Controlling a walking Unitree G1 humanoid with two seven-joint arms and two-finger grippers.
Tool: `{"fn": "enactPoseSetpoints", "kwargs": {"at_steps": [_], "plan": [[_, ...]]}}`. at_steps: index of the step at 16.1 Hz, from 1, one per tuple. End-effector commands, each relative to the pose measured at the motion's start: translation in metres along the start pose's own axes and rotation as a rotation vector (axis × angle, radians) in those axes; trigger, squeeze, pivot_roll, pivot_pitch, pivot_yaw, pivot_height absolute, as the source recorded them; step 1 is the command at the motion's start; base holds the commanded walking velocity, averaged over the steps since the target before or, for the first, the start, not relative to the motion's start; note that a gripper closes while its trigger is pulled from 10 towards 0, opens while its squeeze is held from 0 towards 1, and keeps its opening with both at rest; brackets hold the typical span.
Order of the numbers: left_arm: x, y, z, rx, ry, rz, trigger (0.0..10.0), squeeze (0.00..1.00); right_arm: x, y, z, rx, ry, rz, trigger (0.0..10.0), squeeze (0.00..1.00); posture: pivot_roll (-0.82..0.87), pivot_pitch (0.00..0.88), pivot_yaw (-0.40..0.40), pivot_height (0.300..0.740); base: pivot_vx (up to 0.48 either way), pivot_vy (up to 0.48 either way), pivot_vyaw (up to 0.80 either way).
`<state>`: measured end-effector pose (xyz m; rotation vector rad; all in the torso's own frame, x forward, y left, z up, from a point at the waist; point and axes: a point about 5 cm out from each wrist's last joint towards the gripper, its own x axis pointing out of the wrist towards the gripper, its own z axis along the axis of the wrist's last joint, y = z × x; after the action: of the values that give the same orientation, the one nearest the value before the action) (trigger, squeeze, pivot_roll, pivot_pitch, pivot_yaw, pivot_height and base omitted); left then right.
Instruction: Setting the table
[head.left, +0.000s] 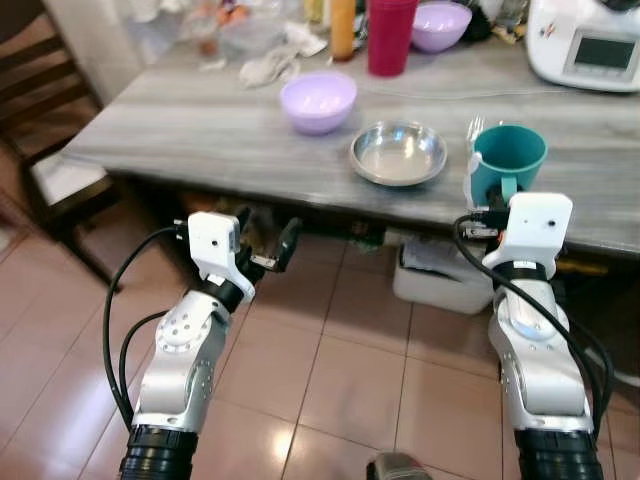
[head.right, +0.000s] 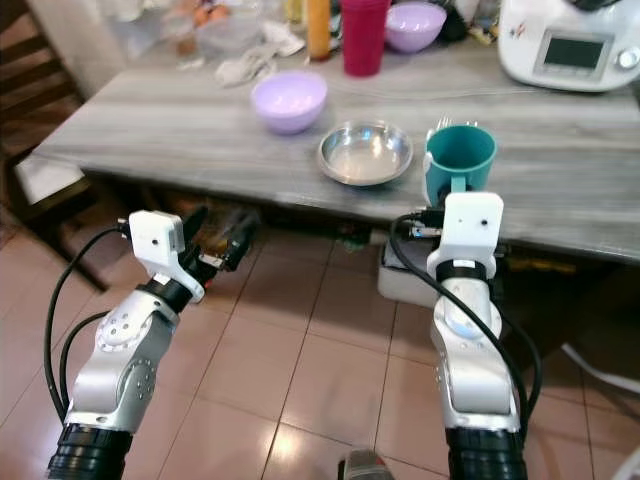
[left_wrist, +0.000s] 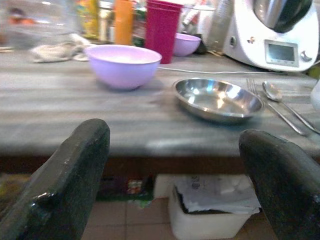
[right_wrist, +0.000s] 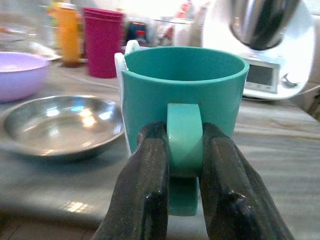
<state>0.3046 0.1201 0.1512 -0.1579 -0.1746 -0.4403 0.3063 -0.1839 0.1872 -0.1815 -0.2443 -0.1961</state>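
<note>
Right gripper (right_wrist: 184, 175) is pinched on the handle of the teal mug (right_wrist: 184, 85), held upright at the table (head.left: 200, 130) edge. Left gripper (head.left: 268, 245), fingers apart, is in front of the edge. Keep the mug level and set it down clear of the steel dish (head.left: 398, 152); fork (left_wrist: 272, 102) and spoon (left_wrist: 282, 97) lie just beyond, lilac bowl (head.left: 318, 100) farther

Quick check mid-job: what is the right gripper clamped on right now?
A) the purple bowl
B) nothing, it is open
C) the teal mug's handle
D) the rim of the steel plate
C: in the right wrist view the right gripper pinches the handle of the teal mug.
</note>
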Motion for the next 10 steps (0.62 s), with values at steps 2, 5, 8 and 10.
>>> {"fn": "enactPoseSetpoints", "kwargs": {"at_steps": [2,5,8,10], "plan": [[0.0035,-0.0076,0.0039,-0.006,-0.012,-0.028,10.0,0.00,0.0010,-0.0081,0.0058,-0.004,-0.025,-0.026,10.0,0.00,-0.25,0.157,0.053,0.740,0.480,0.000,-0.33],[0.0026,-0.0069,0.0046,-0.003,-0.009,-0.028,10.0,0.00,0.0017,-0.0078,0.0066,-0.002,-0.028,-0.027,10.0,0.00,-0.25,0.156,0.053,0.740,0.480,0.000,0.00],[-0.0006,-0.0077,0.0048,0.001,-0.005,-0.028,10.0,0.00,0.0027,-0.0067,0.0071,-0.005,-0.031,-0.024,10.0,0.00,-0.24,0.154,0.048,0.740,0.135,0.000,0.00],[-0.0051,-0.0079,0.0020,0.031,0.028,-0.032,10.0,0.00,0.0036,-0.0065,0.0077,-0.007,-0.033,-0.021,10.0,0.00,-0.24,0.154,0.048,0.740,0.000,0.000,0.00]]}}
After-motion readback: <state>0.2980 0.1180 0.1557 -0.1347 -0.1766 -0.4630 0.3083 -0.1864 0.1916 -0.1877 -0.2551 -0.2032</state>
